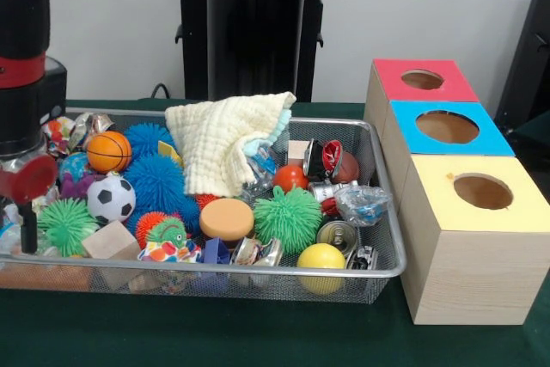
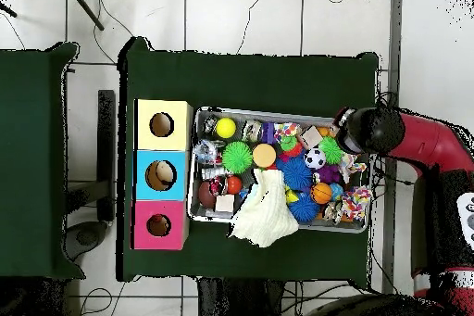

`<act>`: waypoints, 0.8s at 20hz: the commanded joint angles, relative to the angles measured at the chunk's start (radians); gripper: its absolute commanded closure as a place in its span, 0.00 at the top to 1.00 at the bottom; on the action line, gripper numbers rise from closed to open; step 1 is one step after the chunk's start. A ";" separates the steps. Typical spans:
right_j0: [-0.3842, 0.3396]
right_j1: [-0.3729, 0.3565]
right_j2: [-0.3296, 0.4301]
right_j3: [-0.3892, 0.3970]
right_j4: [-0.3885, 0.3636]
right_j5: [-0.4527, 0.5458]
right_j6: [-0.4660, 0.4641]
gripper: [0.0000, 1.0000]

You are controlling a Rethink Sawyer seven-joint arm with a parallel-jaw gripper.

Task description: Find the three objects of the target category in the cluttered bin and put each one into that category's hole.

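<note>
The silver wire-mesh bin (image 1: pixel 215 273) is full of mixed toys: a small basketball (image 1: pixel 108 151), a soccer ball (image 1: pixel 111 199), a yellow ball (image 1: pixel 320 257), blue (image 1: pixel 155 180) and green (image 1: pixel 288 217) spiky balls, a tin can (image 1: pixel 337 234) and a cream cloth (image 1: pixel 225 139). Three wooden boxes stand beside it, each with a round hole, topped red (image 1: pixel 455 83), blue (image 1: pixel 494 139) and yellow (image 1: pixel 434 204). My gripper (image 1: pixel 28 234) hangs low over the bin's left end, next to a green spiky ball (image 1: pixel 64 225). In the overhead view the arm's wrist (image 2: pixel 370 130) hides it.
The bin (image 2: pixel 268 113) and the boxes (image 2: pixel 162 175) stand on a dark green table (image 2: pixel 250 76). The cloth (image 2: pixel 264 220) hangs over the bin's back edge. The black pedestal (image 1: pixel 253 32) stands behind the bin. A second green table (image 2: pixel 37 155) is beside the boxes.
</note>
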 commanded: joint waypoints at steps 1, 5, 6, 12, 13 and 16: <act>0.001 0.104 0.015 0.016 -0.103 -0.138 -0.129 1.00; 0.023 0.148 0.002 -0.017 -0.125 -0.137 -0.115 1.00; 0.027 0.159 -0.001 -0.021 -0.128 -0.141 -0.111 1.00; 0.061 0.220 -0.029 -0.039 -0.162 -0.133 -0.094 1.00; 0.063 0.229 -0.030 -0.033 -0.164 -0.147 -0.087 1.00; 0.066 0.248 -0.032 -0.026 -0.165 -0.172 -0.078 1.00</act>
